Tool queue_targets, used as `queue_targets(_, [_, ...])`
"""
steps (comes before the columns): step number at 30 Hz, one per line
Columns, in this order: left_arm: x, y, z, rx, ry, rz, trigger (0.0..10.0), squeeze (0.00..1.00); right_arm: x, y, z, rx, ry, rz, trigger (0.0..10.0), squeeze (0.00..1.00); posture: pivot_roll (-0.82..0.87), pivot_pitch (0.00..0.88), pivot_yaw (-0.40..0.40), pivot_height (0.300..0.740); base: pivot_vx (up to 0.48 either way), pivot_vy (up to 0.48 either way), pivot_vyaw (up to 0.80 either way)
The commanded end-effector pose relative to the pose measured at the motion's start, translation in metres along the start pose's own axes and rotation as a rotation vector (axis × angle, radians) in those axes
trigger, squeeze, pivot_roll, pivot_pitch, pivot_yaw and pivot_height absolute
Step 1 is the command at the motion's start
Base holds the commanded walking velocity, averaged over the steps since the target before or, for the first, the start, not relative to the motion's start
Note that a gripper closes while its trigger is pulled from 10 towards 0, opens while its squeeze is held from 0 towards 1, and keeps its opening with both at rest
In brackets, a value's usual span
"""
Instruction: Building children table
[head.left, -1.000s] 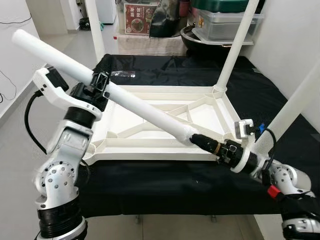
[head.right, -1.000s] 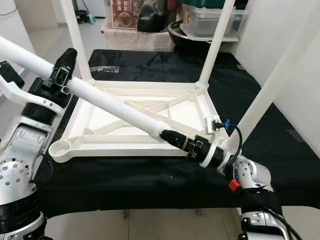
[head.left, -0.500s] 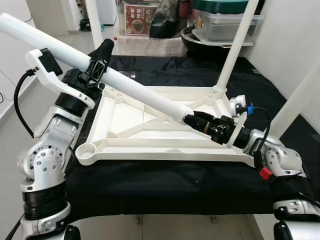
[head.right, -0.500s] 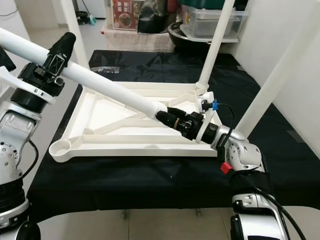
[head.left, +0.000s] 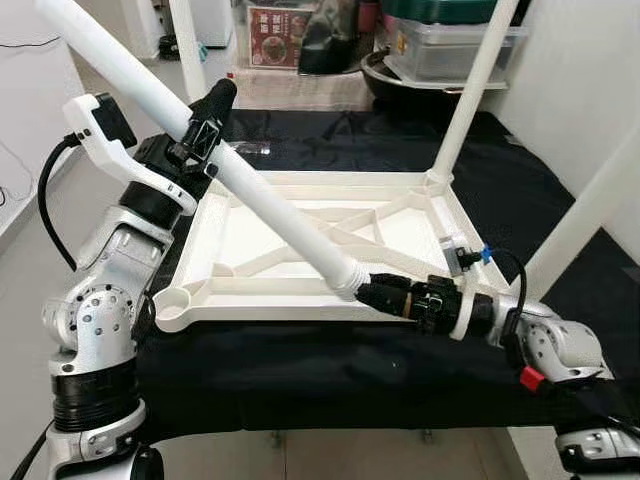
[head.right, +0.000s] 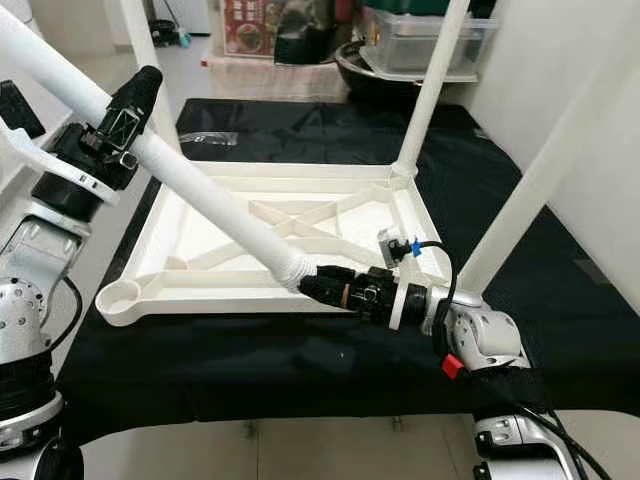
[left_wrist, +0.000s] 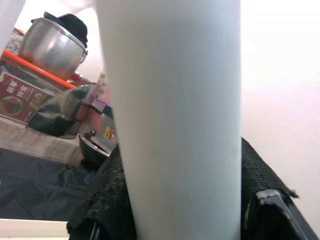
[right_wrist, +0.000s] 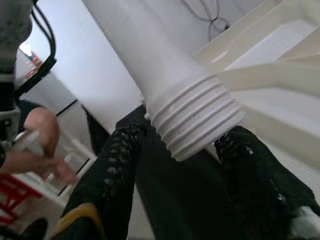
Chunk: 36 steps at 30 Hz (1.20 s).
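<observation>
A white children's table top (head.left: 250, 235) lies upside down on a black-covered surface. Three white legs stand in its corners: back left (head.left: 186, 40), back right (head.left: 472, 90) and front right (head.left: 590, 205). The front-left corner socket (head.left: 172, 300) holds no leg. My left gripper holds a loose white leg (head.left: 270, 210) slanting over the top. My left gripper (head.left: 205, 125) is shut around its upper part (left_wrist: 175, 125). My right gripper (head.left: 372, 292) is open at its threaded lower end (right_wrist: 195, 125), just over the front rim.
A small clear bag (head.left: 245, 148) lies on the black cloth (head.left: 330, 370) behind the top. Storage boxes and a metal pot (head.left: 430, 50) crowd the back. A white wall stands close on the right. A person's hand (right_wrist: 40, 145) appears in the right wrist view.
The loose leg has swung: its threaded end, with my right gripper, moved from the top's middle right down to the front rim and leftward, and the leg now stands steeper.
</observation>
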<state>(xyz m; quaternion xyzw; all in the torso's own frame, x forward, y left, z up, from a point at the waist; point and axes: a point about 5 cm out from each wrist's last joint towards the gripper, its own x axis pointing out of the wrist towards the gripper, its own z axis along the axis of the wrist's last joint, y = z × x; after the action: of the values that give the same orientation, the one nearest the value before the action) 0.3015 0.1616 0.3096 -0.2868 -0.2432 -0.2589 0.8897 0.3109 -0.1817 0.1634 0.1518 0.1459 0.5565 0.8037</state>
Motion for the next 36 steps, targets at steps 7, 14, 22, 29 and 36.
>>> queue_targets(7, [0.001,0.001,-0.017,0.001,0.084,0.023,10.0,0.0,-0.002,0.004,-0.008,-0.034,0.101,0.064,10.0,0.0,0.03,0.049,-0.06,0.74,0.0,0.0,0.0])
queue_targets(14, [0.001,0.001,-0.019,-0.002,0.084,0.031,10.0,0.0,-0.005,0.005,-0.009,-0.02,0.095,0.065,10.0,0.0,0.03,0.051,-0.062,0.74,0.0,0.0,0.0])
queue_targets(22, [0.001,0.003,-0.018,0.012,0.058,0.047,0.0,0.0,-0.004,0.005,-0.009,-0.024,0.091,0.065,10.0,0.0,0.03,0.052,-0.064,0.74,0.0,0.0,0.0])
queue_targets(29, [0.002,0.007,-0.011,0.034,0.026,0.075,0.0,0.0,-0.009,0.004,-0.008,-0.024,0.1,0.069,10.0,0.0,0.03,0.053,-0.065,0.74,0.0,0.0,0.0])
queue_targets(36, [0.003,0.011,-0.001,0.06,0.013,0.082,0.0,0.0,-0.025,-0.01,-0.012,-0.031,0.145,-0.019,10.0,0.0,0.03,0.053,-0.064,0.74,0.0,0.0,0.0])
